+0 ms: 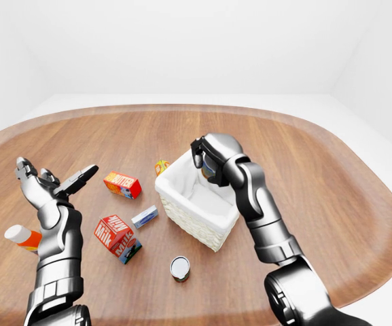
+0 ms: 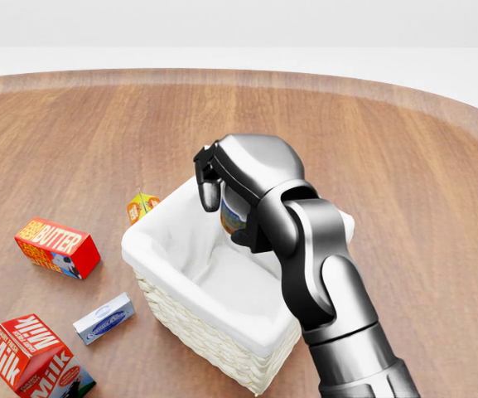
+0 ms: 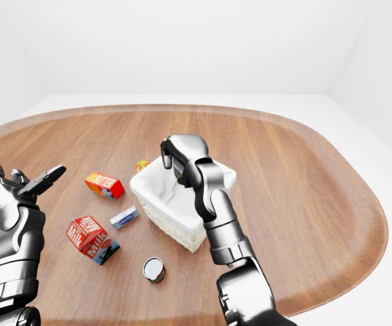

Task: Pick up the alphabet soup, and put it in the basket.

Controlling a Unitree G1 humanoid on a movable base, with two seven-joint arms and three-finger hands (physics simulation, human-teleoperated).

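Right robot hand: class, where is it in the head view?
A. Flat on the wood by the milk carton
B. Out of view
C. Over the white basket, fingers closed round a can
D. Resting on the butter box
C: the right robot hand grips a can above the basket.

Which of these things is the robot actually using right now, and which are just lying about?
In use:
- alphabet soup, held in the right hand over the basket
- basket, white-lined wicker

Just lying about:
- butter box
- milk carton
- small blue-and-white box
- small orange carton beside the basket
- another can, on the table
- orange-and-white bottle by the open left hand
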